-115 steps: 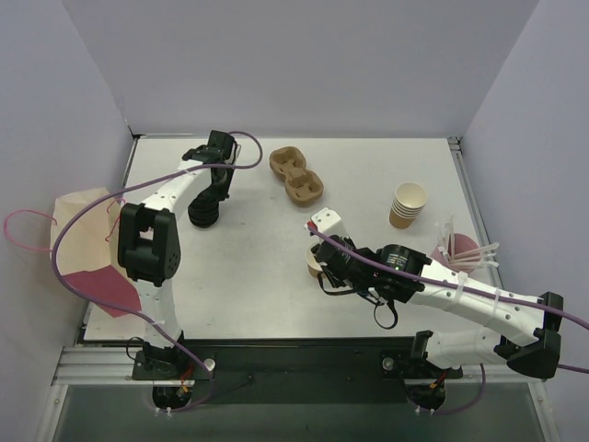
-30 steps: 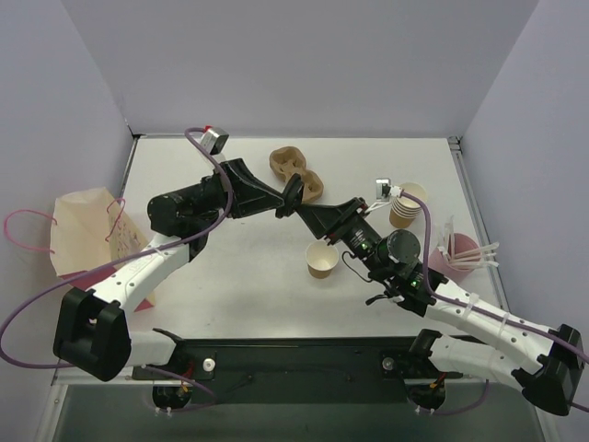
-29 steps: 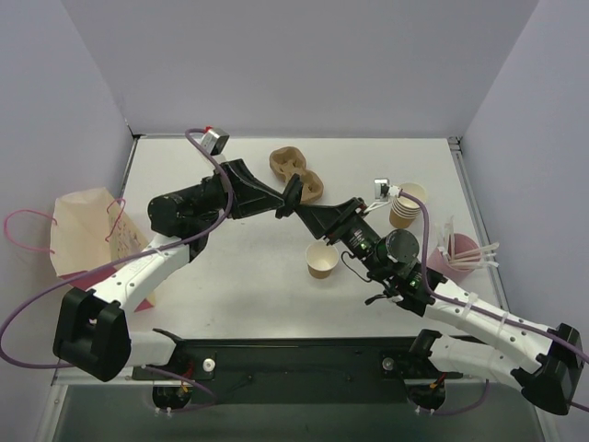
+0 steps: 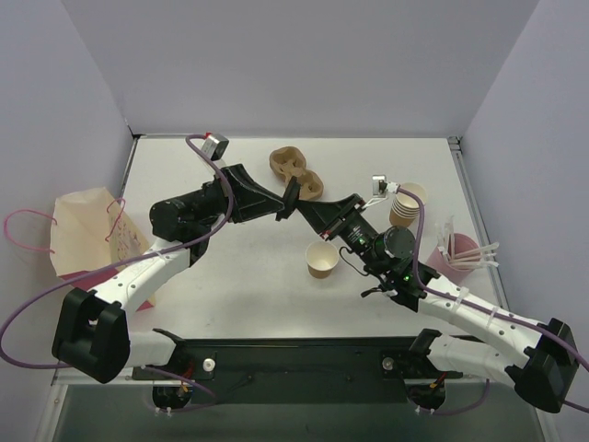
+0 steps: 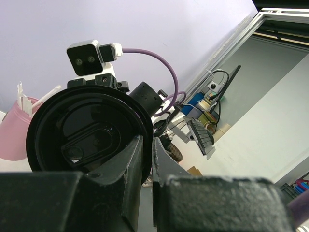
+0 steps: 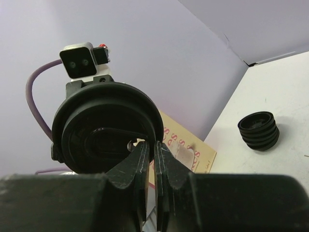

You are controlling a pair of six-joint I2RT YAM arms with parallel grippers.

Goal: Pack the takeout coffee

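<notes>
Two grippers meet on one round black plastic lid [image 4: 293, 196], held in the air over the middle of the white table [image 4: 230, 276]. The left gripper [image 5: 147, 145] reaches in from the left, its jaws nearly together and pinching the lid's rim. The right gripper [image 6: 151, 147] reaches in from the right, its jaws drawn almost shut on the rim as well. The lid stands on edge with one flat face turned to each wrist camera, so its axis runs level rather than up and down.

The small brown kraft-paper cup [image 4: 321, 261] it belongs to stands upright and uncovered on the table. It is nearer than the lid and a little to the right, just beside the right arm and well apart from the left arm, so the right arm is the nearer one. By my judgement, the coming move hinges on tipping the lid flat, then bringing it near and down onto the cup's open mouth. The brown moulded-pulp two-well carrier [image 4: 296, 173] sits just beyond the lid, on the far side.
</notes>
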